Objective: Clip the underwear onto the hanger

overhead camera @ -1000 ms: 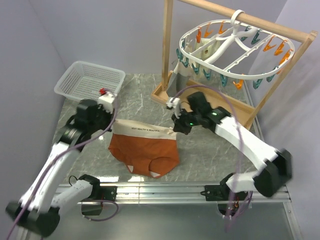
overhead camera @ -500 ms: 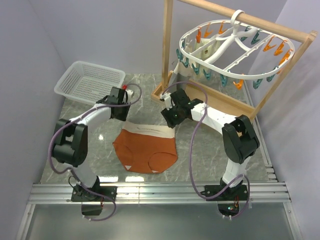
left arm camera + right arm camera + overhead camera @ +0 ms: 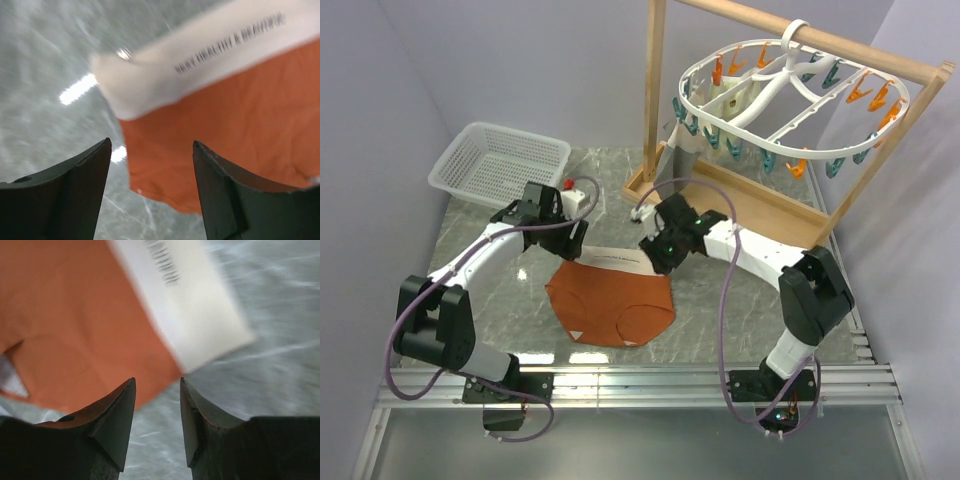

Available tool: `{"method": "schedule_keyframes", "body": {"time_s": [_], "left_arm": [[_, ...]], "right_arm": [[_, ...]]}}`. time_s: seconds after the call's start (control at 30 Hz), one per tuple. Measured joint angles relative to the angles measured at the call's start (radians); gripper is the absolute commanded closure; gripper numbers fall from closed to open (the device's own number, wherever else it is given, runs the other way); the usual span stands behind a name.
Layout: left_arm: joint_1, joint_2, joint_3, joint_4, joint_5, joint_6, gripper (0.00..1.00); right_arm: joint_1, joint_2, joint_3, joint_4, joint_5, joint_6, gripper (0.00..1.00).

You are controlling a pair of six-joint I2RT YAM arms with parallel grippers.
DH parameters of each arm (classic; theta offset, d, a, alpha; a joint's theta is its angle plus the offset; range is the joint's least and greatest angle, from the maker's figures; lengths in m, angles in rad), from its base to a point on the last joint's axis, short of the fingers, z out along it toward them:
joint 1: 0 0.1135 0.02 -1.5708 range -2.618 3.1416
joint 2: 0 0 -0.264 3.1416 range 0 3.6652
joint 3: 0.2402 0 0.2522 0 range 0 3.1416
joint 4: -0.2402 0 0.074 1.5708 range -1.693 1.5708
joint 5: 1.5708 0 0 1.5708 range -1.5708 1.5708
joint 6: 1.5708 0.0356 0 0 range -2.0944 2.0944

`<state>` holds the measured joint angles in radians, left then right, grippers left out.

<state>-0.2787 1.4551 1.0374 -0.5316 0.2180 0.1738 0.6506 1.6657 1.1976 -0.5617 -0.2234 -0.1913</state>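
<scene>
The rust-orange underwear [image 3: 612, 308] lies flat on the marble table, cream waistband [image 3: 618, 261] toward the back. My left gripper [image 3: 574, 236] hovers over the waistband's left corner, open, nothing between its fingers [image 3: 75, 192]; the left wrist view shows that corner of the underwear [image 3: 210, 130] lying below. My right gripper [image 3: 656, 256] stands open over the right corner, and the underwear [image 3: 85, 325] lies just beyond its fingertips [image 3: 112, 420]. The white oval hanger [image 3: 790, 95], ringed with orange and teal clothespins, hangs from the wooden rod at the back right.
A white mesh basket [image 3: 500, 160] sits at the back left. The wooden frame [image 3: 655, 90] with its tray base [image 3: 760, 205] stands behind the right arm. A grey cloth [image 3: 680, 160] and a cream cloth [image 3: 735, 98] hang clipped to the hanger.
Both grippers held the waistband corners a second ago and have opened and let go. The underwear has dropped flat on the table.
</scene>
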Motion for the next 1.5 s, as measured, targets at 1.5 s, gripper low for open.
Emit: {"method": "schedule_keyframes", "body": {"time_s": [1.5], "left_arm": [[-0.065, -0.251, -0.027, 0.779, 0.441, -0.312, 0.09]], "right_arm": [[-0.001, -0.578, -0.067, -0.029, -0.069, -0.091, 0.30]]}}
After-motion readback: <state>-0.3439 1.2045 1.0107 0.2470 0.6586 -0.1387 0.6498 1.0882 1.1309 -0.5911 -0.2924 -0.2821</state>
